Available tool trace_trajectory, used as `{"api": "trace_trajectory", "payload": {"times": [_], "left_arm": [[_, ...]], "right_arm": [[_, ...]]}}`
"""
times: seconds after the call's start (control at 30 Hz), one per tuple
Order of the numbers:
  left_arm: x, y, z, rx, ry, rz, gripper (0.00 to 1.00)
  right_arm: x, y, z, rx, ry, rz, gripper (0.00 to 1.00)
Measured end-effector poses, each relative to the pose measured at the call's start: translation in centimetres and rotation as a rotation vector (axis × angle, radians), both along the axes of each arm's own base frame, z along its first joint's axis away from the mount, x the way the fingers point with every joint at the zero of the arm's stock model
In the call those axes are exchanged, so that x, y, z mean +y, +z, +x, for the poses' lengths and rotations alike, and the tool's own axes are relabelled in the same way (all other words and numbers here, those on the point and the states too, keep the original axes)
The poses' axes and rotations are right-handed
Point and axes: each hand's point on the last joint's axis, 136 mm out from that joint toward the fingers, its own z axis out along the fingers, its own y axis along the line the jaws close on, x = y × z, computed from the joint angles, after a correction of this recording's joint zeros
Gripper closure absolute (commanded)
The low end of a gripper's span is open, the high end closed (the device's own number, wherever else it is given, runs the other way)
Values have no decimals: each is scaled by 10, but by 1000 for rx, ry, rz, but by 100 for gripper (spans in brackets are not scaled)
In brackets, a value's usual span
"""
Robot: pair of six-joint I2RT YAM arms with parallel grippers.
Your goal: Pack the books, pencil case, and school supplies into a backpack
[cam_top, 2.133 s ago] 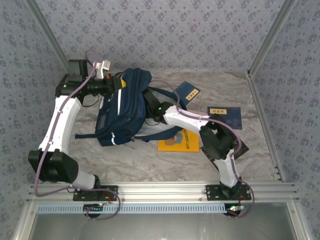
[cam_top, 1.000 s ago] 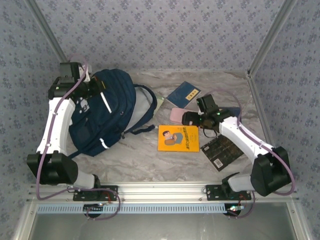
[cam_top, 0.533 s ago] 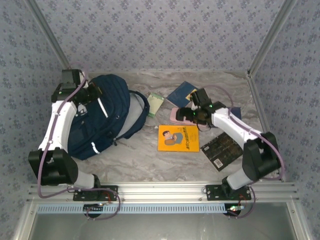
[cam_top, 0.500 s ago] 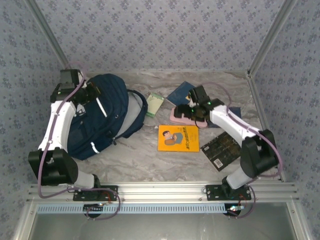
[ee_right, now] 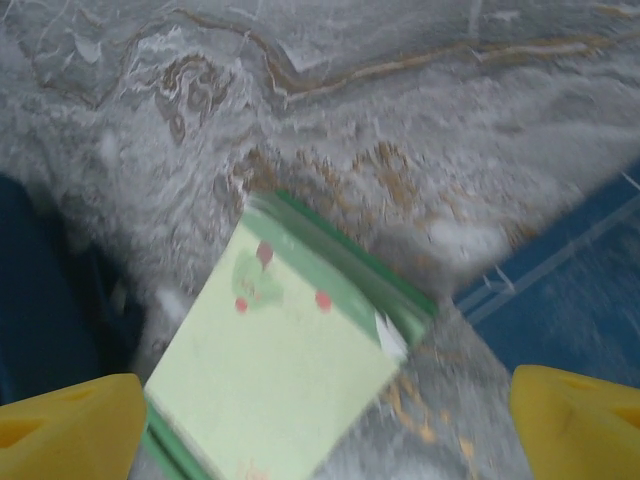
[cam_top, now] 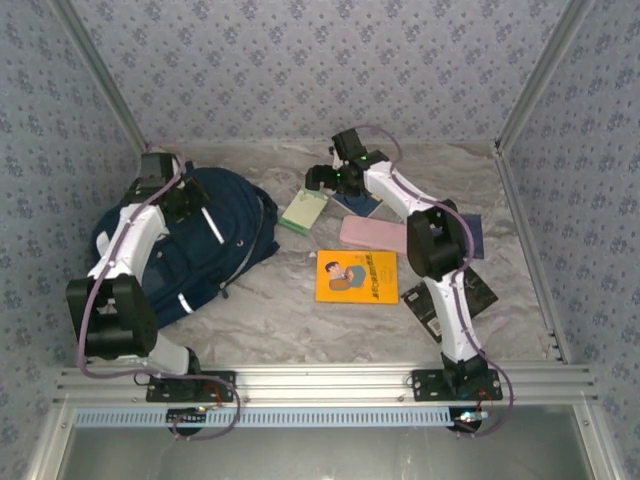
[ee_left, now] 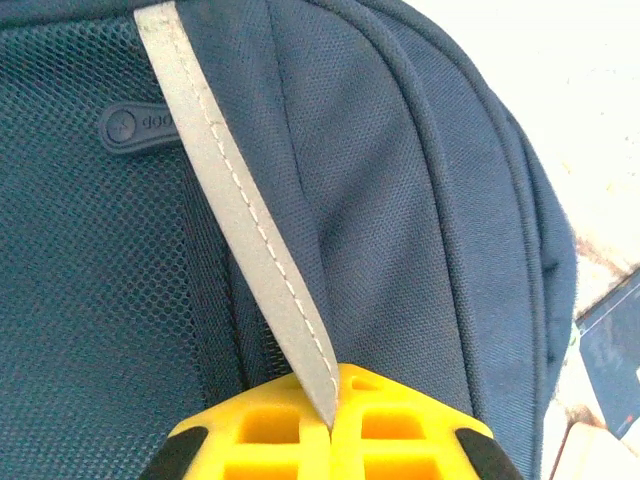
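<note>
**Operator:** Where is the backpack (cam_top: 180,250) lying, and what is gripping it?

**Spotter:** It is lying at the left of the surface (cam_top: 290,320), with its outer edge running close to the left rail. Your left pincer (ee_left: 332,400) is pressing together on its white reflective stripe (ee_left: 225,200).

**Operator:** And the right side?

**Spotter:** Your right pincer (cam_top: 322,180) is hanging spread wide above the green notepad (ee_right: 285,375), upper centre of the overhead frame. The notepad's left corner is sitting near the backpack's edge, and a navy book (ee_right: 570,290) is crowding its right corner. You are getting open marble at lower centre, between the backpack and the orange book (cam_top: 357,277).
</note>
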Motion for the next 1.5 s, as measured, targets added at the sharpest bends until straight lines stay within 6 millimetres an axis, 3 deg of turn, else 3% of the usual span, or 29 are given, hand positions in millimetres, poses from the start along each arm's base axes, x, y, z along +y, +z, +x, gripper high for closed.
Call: {"api": "trace_trajectory", "payload": {"times": [0.2,0.43,0.5,0.7,0.97,1.07,1.27,1.5], "left_arm": [[-11,-9,-4,16,-23,-7,100],[-15,-9,-3,13,-25,-13,100],[-15,-9,-3,14,-23,-15,100],[-15,-10,-2,15,-22,-20,100],[-16,-10,-3,15,-23,-21,100],[-16,-10,-2,14,-23,-21,100],[-16,-12,-2,11,-25,-23,100],[-17,-13,-2,9,-30,-29,100]], "right_arm": [[17,-18,27,-18,32,17,4],[31,-43,29,15,79,55,8],[35,-38,28,16,98,77,10],[46,-43,12,50,165,114,16],[43,-43,-26,129,215,150,23],[41,-43,-36,151,222,164,29],[27,-49,-49,206,179,203,56],[27,-45,-46,216,156,259,70]]}}
